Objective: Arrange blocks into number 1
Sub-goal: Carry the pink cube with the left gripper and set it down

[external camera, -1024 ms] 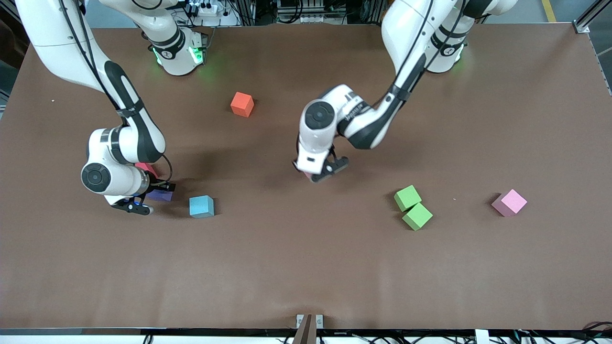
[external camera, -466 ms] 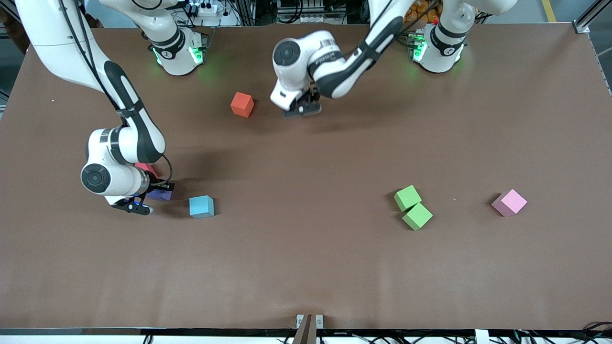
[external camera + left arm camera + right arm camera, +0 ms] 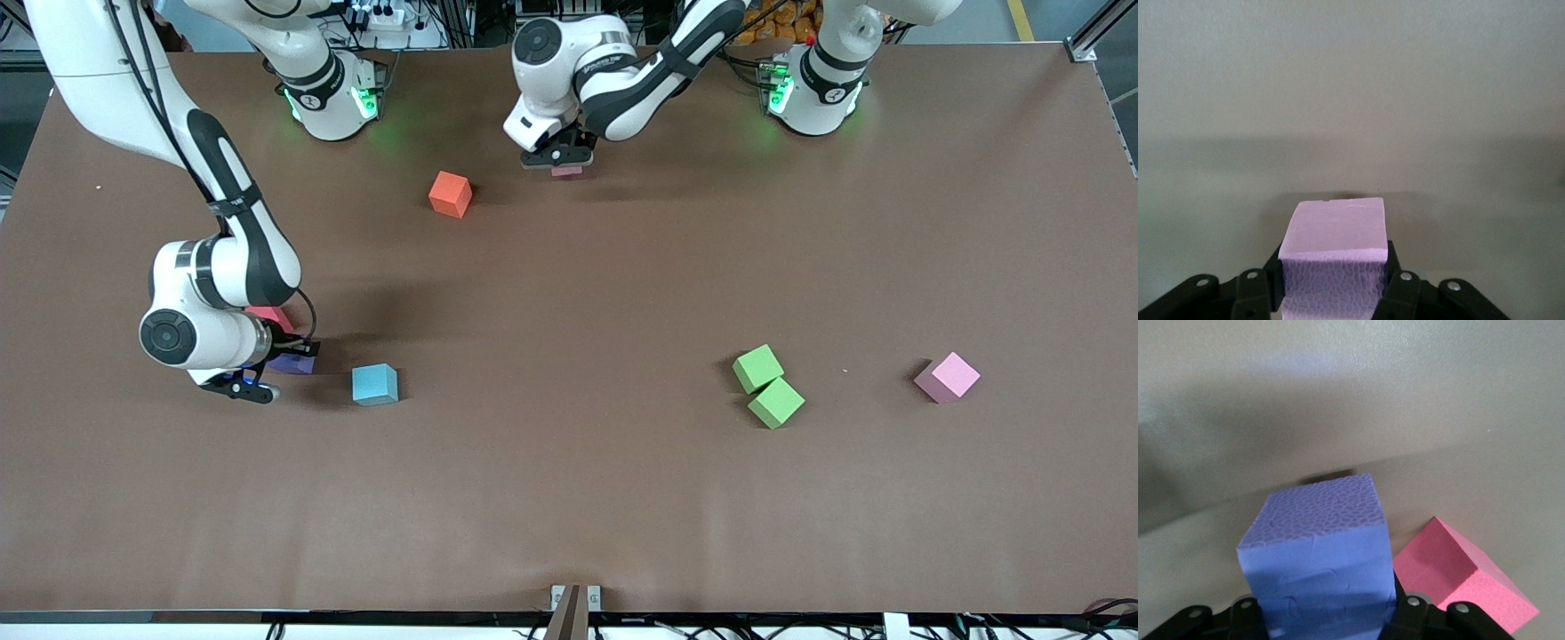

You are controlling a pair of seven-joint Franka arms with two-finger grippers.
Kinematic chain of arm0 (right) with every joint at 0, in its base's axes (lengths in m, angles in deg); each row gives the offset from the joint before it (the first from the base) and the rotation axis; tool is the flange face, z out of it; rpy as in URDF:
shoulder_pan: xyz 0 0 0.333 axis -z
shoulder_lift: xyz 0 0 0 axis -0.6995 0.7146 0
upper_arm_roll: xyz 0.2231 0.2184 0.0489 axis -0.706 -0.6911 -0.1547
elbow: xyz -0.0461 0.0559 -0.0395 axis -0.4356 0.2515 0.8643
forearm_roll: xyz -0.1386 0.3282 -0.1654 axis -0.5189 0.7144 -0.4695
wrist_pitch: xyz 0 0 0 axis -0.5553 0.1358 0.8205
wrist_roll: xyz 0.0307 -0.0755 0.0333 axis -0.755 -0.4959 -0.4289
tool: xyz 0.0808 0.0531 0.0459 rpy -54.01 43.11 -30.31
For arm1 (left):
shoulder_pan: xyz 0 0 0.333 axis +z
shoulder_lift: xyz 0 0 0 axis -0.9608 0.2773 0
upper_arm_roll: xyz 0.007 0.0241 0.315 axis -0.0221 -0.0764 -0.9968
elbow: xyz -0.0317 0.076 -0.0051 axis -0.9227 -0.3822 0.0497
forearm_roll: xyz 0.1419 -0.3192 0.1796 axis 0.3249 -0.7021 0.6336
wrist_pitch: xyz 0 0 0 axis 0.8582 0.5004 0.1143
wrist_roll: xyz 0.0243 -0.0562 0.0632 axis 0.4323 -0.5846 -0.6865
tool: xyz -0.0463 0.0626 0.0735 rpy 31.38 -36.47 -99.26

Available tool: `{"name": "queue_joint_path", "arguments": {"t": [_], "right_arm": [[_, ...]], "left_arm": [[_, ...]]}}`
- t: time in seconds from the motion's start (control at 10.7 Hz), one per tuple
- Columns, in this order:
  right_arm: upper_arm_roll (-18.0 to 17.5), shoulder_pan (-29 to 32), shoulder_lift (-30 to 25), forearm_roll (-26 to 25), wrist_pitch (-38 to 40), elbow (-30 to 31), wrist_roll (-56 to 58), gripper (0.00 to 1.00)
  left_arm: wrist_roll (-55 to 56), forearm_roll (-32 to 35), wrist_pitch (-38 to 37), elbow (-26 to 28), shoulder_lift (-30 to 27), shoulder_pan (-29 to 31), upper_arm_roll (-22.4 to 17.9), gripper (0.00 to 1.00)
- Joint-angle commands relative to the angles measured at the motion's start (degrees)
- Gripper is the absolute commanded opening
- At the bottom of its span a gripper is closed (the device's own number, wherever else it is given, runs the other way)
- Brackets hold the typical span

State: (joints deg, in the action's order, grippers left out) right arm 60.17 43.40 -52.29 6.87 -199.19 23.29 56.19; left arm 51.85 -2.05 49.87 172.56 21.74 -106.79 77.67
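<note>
Left claw [image 3: 558,160] hangs over the tabletop [image 3: 569,498] close to the robots' bases, roughly midway between the two bases. It pinches a pink block [image 3: 1335,257] between its fingers [image 3: 1403,297]; in the front view only a pink sliver shows under the claw. An orange cube [image 3: 450,194] sits on the tabletop near this claw, toward the right arm's end and a little nearer the front camera.

Right claw [image 3: 267,369] is low, toward the right arm's end of the tabletop, clamped on a purple block [image 3: 1319,560]; whether the block touches the surface cannot be told. A bright pink cube [image 3: 1461,580] lies just beside the purple block, partly hidden under the right wrist in the front view. A light blue block [image 3: 374,384] rests on the tabletop beside the right claw, toward the left arm's end.

Two bright green blocks [image 3: 767,386] lie touching each other, well apart from both claws toward the left arm's end. Another pink block [image 3: 948,376] sits alone, still closer to that end than the green pair, not touching them.
</note>
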Motion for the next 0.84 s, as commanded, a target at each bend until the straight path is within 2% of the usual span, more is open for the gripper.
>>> {"name": "queue_joint_path", "arguments": {"t": [0.0, 0.19, 0.56, 0.74], "right_arm": [[-0.90, 0.28, -2.70, 0.45, 1.98, 0.06, 0.13, 0.00], [-2.83, 0.28, -3.50, 1.68, 4.35, -1.77, 0.13, 0.00], [-3.54, -0.07, -4.55, 3.79, 5.59, -2.49, 0.04, 0.00], [-3.63, -1.99, -6.21, 3.79, 9.17, -2.40, -0.22, 0.00]], "left_arm": [[3.41, 1.47, 5.28, 5.71, -2.57, 1.51, 2.76, 0.00], [5.25, 1.55, 7.23, 6.87, -2.31, 1.34, 3.73, 0.00], [5.53, 1.64, 7.77, 7.05, -2.05, 0.11, 4.70, 0.00], [7.01, 5.05, 8.20, 6.96, -1.00, -0.51, 4.70, 0.00]]}}
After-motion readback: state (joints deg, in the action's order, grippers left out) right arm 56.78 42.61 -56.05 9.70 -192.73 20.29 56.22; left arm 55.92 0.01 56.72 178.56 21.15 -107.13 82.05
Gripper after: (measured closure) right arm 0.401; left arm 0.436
